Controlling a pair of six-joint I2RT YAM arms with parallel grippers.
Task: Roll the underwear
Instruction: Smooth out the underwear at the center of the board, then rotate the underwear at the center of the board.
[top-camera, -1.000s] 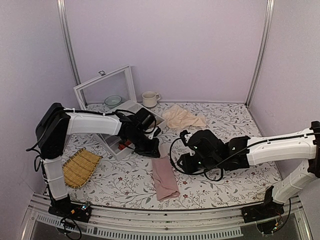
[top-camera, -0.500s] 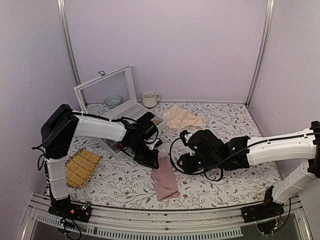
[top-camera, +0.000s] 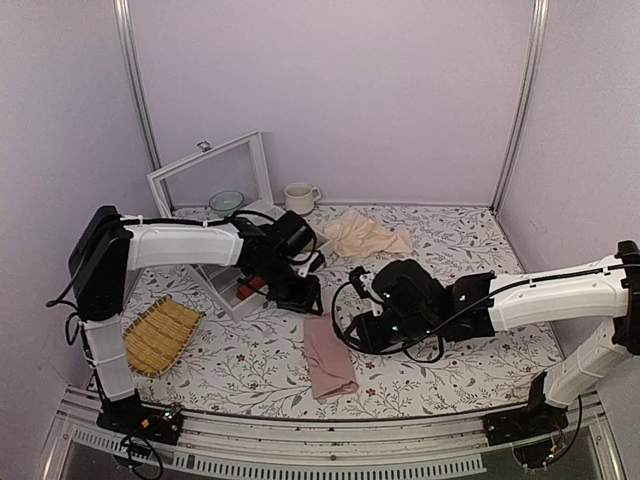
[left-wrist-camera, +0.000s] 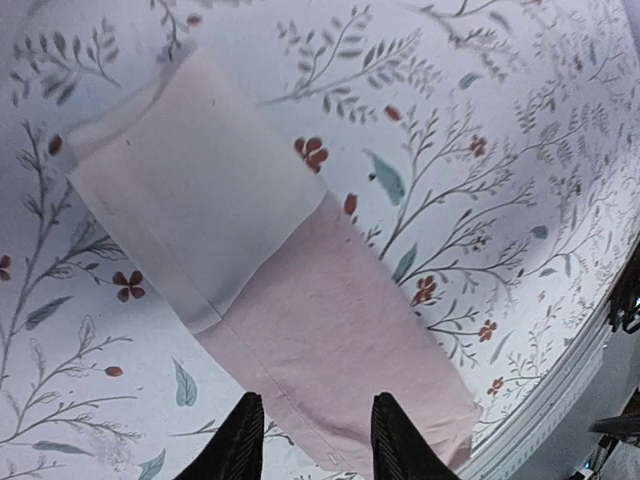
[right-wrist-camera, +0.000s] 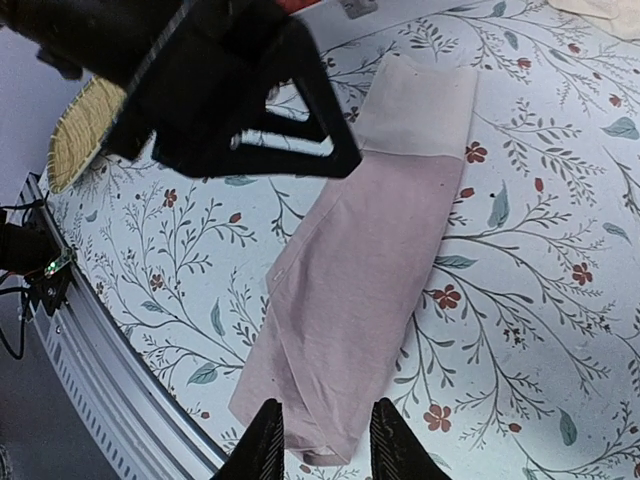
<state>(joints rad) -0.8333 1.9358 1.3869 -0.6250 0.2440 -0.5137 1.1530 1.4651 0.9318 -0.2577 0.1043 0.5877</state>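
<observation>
The underwear (top-camera: 328, 358) lies flat on the floral table as a long folded dusty-pink strip, its cream waistband (left-wrist-camera: 190, 210) at the far end. My left gripper (top-camera: 303, 298) hovers just above that waistband end, open, with nothing between its fingers; in the left wrist view the pink fabric (left-wrist-camera: 330, 330) lies below the gripper (left-wrist-camera: 318, 445). My right gripper (top-camera: 358, 333) hangs open above the strip. In the right wrist view the gripper (right-wrist-camera: 326, 445) is over the strip's near end (right-wrist-camera: 370, 270), holding nothing.
A white box with a raised clear lid (top-camera: 213, 172) stands at the back left with a red bundle (top-camera: 249, 289) inside. A green bowl (top-camera: 226, 201) and a mug (top-camera: 298, 197) stand behind it. A beige cloth (top-camera: 365, 236) lies at the back. A woven mat (top-camera: 160, 336) lies front left.
My left gripper has opened and drawn back up from the waistband end toward the box. The right arm has shifted slightly left. The underwear lies as before.
</observation>
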